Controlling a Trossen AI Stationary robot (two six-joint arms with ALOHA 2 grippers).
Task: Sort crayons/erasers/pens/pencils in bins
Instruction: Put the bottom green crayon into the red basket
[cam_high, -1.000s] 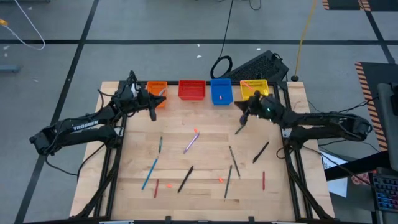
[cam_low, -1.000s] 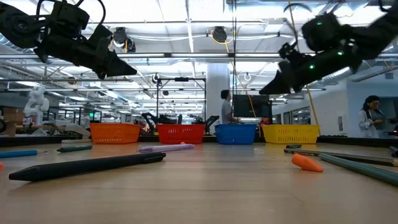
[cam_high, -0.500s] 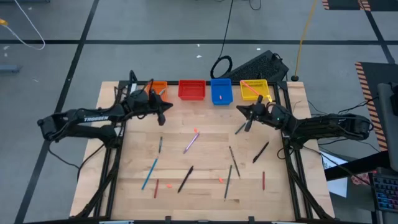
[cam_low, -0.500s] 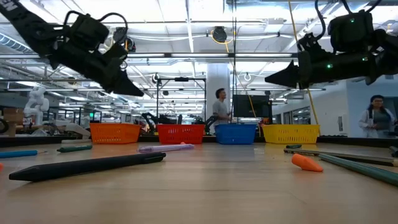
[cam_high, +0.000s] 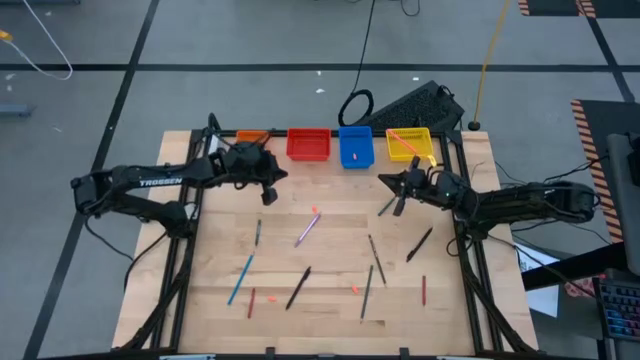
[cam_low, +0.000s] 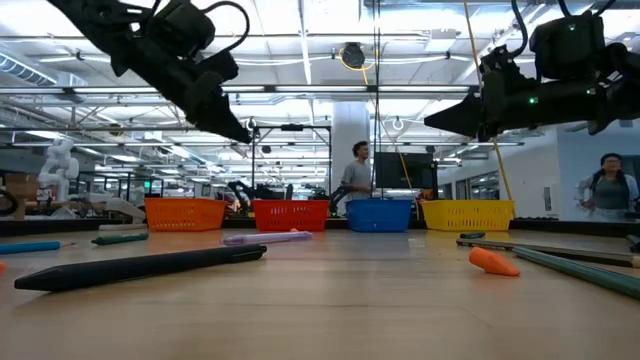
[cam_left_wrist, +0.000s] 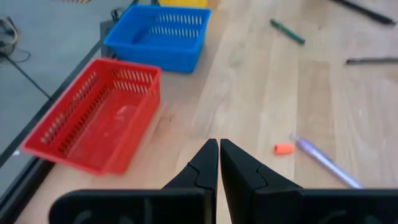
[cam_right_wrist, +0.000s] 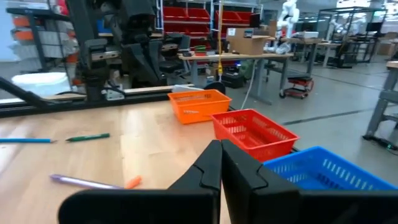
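Observation:
Four bins stand in a row at the far edge: orange (cam_high: 248, 136), red (cam_high: 308, 145), blue (cam_high: 355, 147) and yellow (cam_high: 409, 143). Pens, pencils, crayons and erasers lie flat and scattered on the wood: a purple pen (cam_high: 306, 230), an orange-red eraser (cam_high: 315, 212), a green pencil (cam_high: 257, 232), a light blue pen (cam_high: 240, 278), a red crayon (cam_high: 423, 290). My left gripper (cam_high: 268, 192) hangs shut and empty in front of the orange and red bins. My right gripper (cam_high: 392, 186) hangs shut and empty in front of the yellow bin, its fingers level (cam_low: 430, 122).
A black pen (cam_high: 298, 287), dark pencils (cam_high: 372, 248) and another black pen (cam_high: 419, 243) lie in the near half. A pink stick lies in the yellow bin. A black wedge-shaped object sits behind the bins. People stand in the room beyond the table.
My left gripper has gone from over the orange bin toward the table's right edge, dipping as it went, and stays shut. My right gripper has tipped from slanting down to level and drawn slightly toward the near edge, still shut.

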